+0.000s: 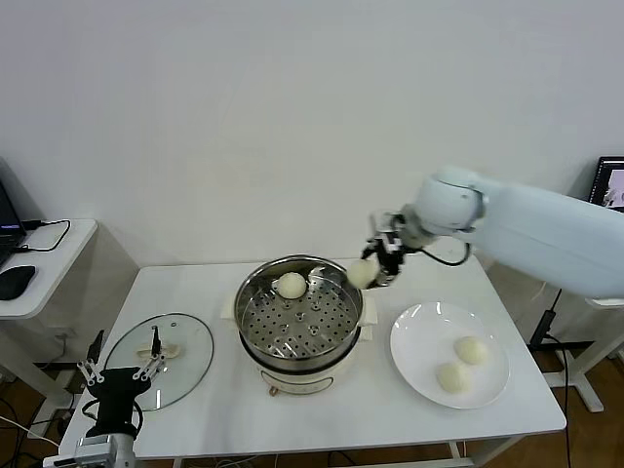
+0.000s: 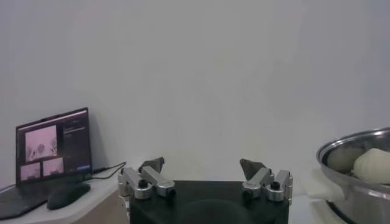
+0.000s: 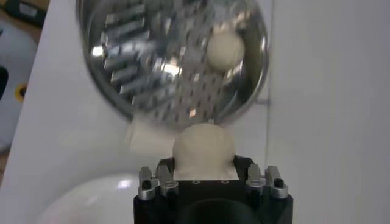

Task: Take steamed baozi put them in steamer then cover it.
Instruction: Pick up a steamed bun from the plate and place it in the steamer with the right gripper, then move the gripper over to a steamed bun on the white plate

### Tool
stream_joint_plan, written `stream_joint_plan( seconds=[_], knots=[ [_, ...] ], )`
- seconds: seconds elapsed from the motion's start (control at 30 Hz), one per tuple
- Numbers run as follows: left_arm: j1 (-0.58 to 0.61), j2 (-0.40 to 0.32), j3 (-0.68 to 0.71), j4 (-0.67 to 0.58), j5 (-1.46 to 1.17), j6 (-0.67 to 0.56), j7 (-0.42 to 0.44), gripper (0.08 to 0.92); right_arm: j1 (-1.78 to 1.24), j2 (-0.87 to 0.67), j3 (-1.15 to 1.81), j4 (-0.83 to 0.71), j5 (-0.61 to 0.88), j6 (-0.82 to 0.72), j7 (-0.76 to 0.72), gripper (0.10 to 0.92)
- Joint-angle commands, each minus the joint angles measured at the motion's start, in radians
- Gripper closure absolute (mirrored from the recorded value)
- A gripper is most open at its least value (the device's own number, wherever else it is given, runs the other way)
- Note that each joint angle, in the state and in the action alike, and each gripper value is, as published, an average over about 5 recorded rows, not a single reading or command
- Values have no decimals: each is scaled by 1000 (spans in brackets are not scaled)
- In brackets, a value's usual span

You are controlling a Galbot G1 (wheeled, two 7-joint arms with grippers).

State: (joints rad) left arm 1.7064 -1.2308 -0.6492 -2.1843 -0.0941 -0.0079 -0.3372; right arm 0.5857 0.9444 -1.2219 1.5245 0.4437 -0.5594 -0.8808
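Right tool (image 1: 375, 269): clenched on one baozi (image 1: 362, 273), held above the steamer (image 1: 298, 317) rim at 2 o'clock.
Left tool (image 1: 119, 373): released, parked high above the table (image 1: 292, 414) edge, 7 o'clock.
Steamer: mid-table, one bun (image 1: 292, 285) inside at 12 o'clock.
Plate (image 1: 422, 341): 3 o'clock of steamer, two buns (image 1: 471, 350).
Cover (image 1: 161, 346): flat at 9 o'clock.

1 baozi (image 1: 292, 285) in steamer (image 1: 292, 346); cover (image 1: 161, 349) lies beside.
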Motion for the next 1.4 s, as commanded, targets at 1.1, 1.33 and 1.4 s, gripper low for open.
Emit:
stream_joint_plan(
  seconds=[1.1,1.33,1.4],
  knots=[
    [-19,6,-21,21,-24,-4,-1,177,-35,332,-18,-199,48,-85,-19,207],
    [-19,11,-19,12,-24,-3,0,177,139,-3,-60,6,-33,59,-216,203],
    [-19,11,-17,11,-25,-3,0,177,155,-95,-71,56,-65,103,-248,203]
  ],
)
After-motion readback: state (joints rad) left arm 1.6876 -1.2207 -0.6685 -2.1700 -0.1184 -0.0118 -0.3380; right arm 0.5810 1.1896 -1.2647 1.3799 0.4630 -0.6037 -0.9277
